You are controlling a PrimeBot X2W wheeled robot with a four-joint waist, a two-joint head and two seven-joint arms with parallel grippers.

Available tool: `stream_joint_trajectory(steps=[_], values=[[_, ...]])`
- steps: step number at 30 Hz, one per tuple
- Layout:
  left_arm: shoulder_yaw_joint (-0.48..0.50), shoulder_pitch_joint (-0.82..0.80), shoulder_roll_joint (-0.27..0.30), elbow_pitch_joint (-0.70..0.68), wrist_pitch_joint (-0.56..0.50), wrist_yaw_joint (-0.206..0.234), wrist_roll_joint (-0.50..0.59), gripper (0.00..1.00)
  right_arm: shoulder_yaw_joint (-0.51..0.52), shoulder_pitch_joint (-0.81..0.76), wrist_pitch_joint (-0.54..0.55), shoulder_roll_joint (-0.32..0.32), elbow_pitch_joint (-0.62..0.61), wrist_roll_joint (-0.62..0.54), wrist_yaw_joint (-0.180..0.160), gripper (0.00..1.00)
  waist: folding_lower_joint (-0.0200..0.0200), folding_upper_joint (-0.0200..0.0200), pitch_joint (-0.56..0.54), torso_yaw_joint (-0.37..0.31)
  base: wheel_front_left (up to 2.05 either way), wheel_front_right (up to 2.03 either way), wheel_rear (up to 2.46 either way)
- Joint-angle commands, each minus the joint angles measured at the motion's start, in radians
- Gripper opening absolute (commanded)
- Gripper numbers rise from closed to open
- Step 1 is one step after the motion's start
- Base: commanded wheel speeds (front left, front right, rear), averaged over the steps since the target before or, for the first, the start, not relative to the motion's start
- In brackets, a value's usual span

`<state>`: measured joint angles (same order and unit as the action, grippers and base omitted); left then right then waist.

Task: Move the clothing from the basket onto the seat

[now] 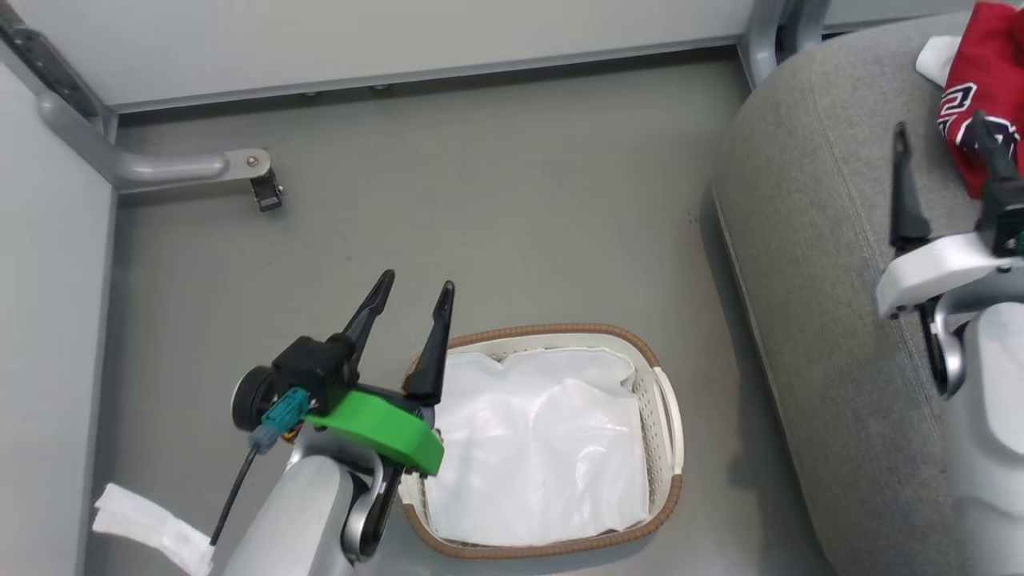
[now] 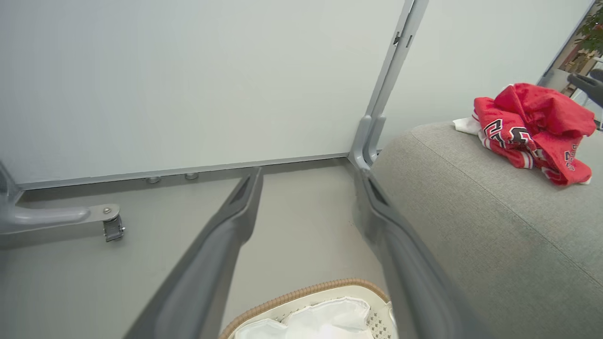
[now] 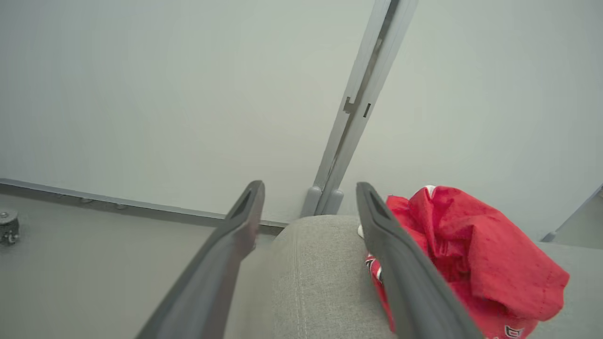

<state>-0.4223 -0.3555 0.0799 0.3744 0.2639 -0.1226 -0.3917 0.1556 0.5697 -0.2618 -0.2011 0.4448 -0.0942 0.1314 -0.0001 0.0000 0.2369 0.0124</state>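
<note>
Grey floor (image 1: 496,200) lies open between the pale wall panels (image 1: 360,40) at the far side and the robot. It is broken on the left by a metal frame leg with a small caster (image 1: 264,190), and hemmed on the right by the rounded edge of the seat (image 1: 808,240). A grey upright post (image 1: 764,32) stands in the corner just behind the seat's far end.

The basket (image 1: 552,330) sits on the floor near the seat's front edge, a strip of bare floor between them. Inside it lies a crumpled white sheet (image 1: 544,448).

The left gripper (image 1: 418,282) hangs over the basket's left rim with its forearm rising from the lower edge. Its fingers point toward the far wall and stand parted, with nothing between them. In the left wrist view the basket's brown rim (image 2: 301,292) shows low between those fingers.

The right gripper (image 1: 942,126) is up over the seat, fingers spread wide and holding nothing; bare grey cushion shows in the gap. The clothing (image 1: 988,72) lies bunched on the seat's far right part — red, with striped trim and dark lettering. The right gripper's outer finger crosses in front of it in the head view; whether it touches the cloth cannot be told. The left wrist view shows the heap (image 2: 532,127) well apart from the left gripper.
</note>
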Motion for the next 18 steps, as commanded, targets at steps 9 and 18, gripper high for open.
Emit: stream_joint_trajectory(steps=[9, 18], values=[[0.178, 0.174, -0.014, -0.017, 0.001, 0.009, 0.008, 1.0, -0.066, -0.179, -0.005, 0.126, -0.1, 0.066, -0.001, 1.0, 0.0001, 0.0, -0.14, 0.089, 0.0, 0.0, 0.0], [0.266, 0.286, -0.024, -0.032, 0.001, 0.005, 0.04, 1.0, -0.148, -0.373, -0.005, 0.147, -0.165, 0.192, -0.001, 1.0, 0.0001, 0.0, -0.185, 0.102, 0.0, 0.0, 0.0]])
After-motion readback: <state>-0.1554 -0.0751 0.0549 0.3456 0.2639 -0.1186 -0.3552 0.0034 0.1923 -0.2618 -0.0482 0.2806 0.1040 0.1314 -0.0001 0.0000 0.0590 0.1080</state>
